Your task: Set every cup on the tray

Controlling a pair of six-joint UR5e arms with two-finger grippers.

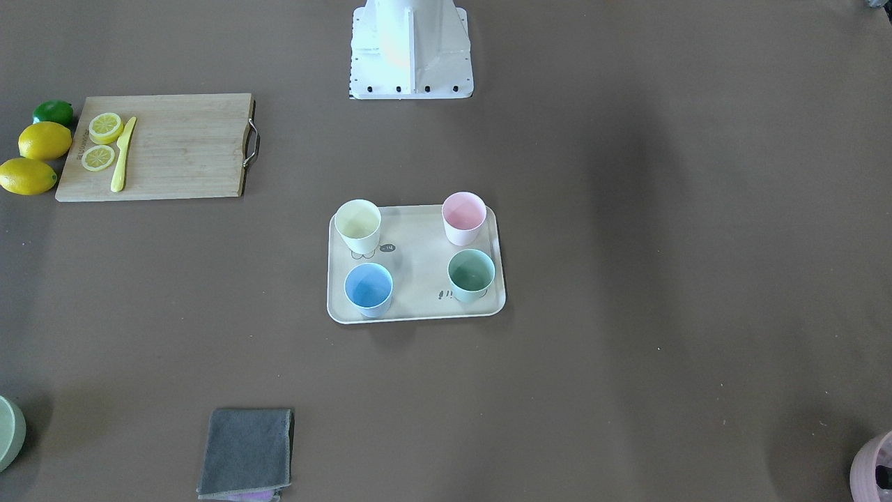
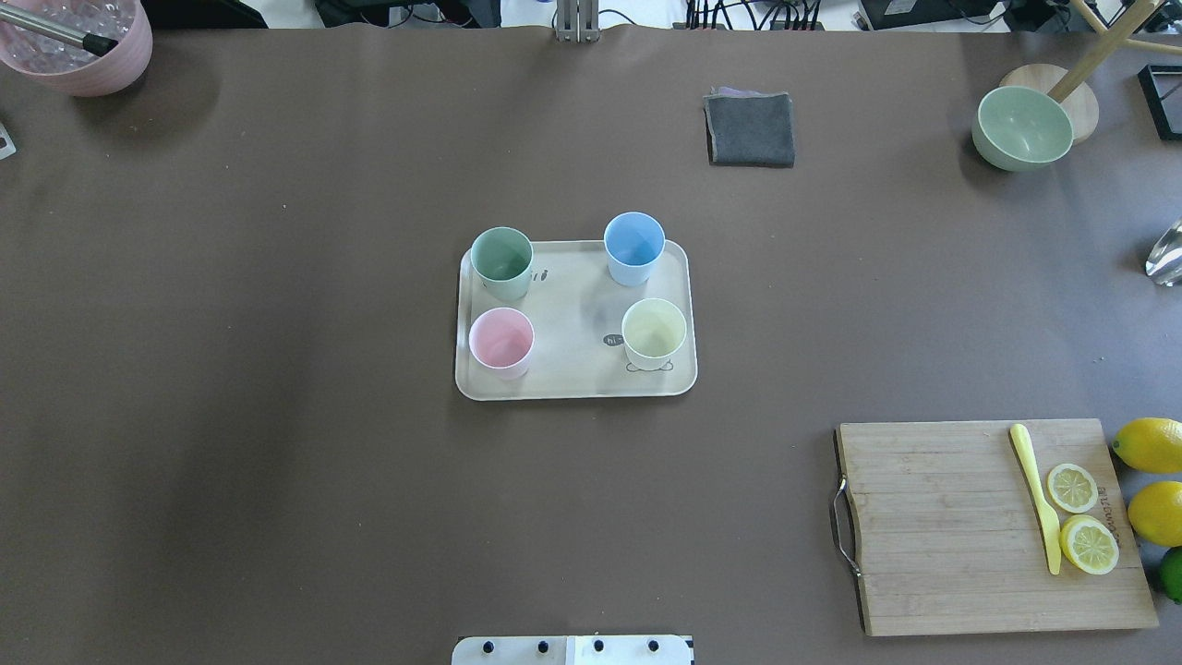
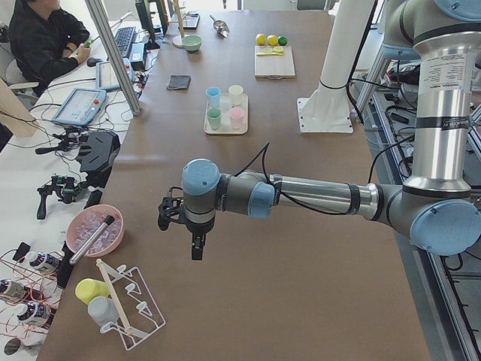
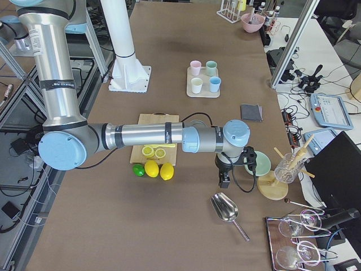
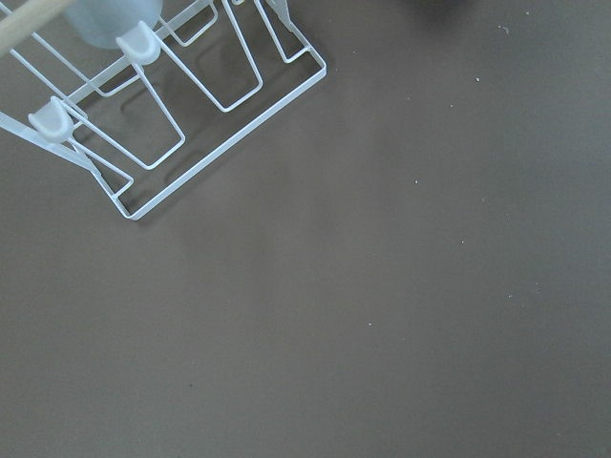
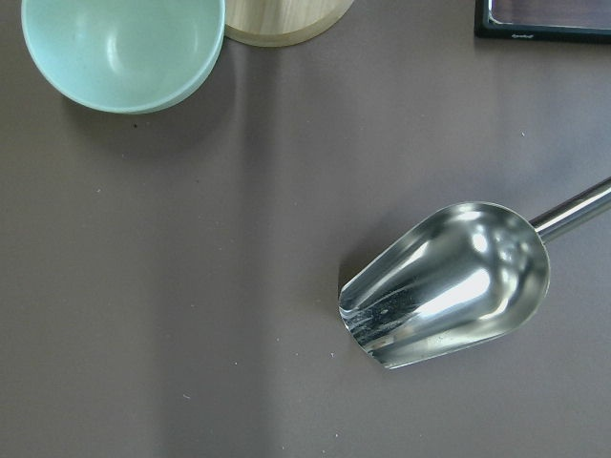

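Overhead exterior — yellow cup (image 2: 654,332), blue cup (image 2: 633,246), pink cup (image 2: 501,340), green cup (image 2: 501,257) upright on tray (image 2: 572,309) | left gripper (image 3: 197,252), right gripper (image 4: 224,182): fingers well apart from tray | open or closed — cannot tell, side views only

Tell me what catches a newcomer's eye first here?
A yellow cup, pink cup, blue cup and green cup stand upright on the cream tray mid-table. Whole lemons lie beside a wooden cutting board bearing lemon slices. The left arm and right arm hang over the table's far ends.
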